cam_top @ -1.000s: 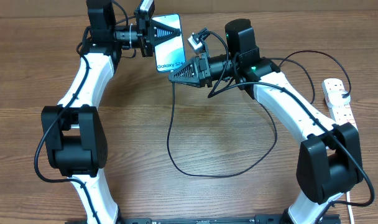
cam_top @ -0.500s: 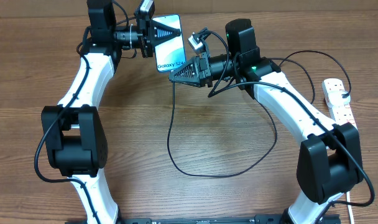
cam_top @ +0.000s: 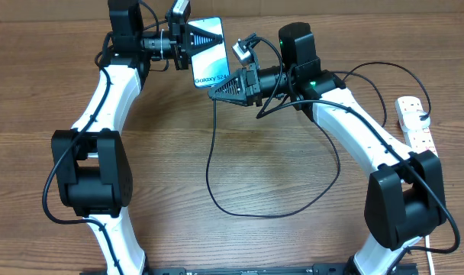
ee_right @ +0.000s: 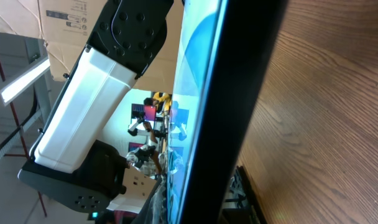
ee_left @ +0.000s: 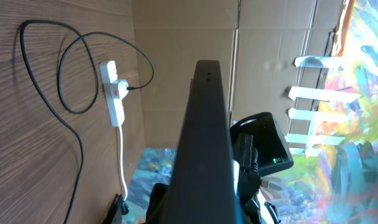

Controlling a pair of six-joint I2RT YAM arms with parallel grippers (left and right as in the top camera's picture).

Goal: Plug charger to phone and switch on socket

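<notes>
phone (cam_top: 209, 65), "Galaxy" on screen, charger cable (cam_top: 208, 168) beneath

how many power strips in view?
1: the socket at the right edge of the table. The arms cover part of it, so another could be hidden.

The brown wood-grain table (cam_top: 255, 244) fills the overhead view. The thin black cable of the charger (cam_top: 207, 164) lies on it in a wide loop at centre frame. The white socket (cam_top: 414, 121) sits angled at the right edge, well apart from the loop.
</notes>
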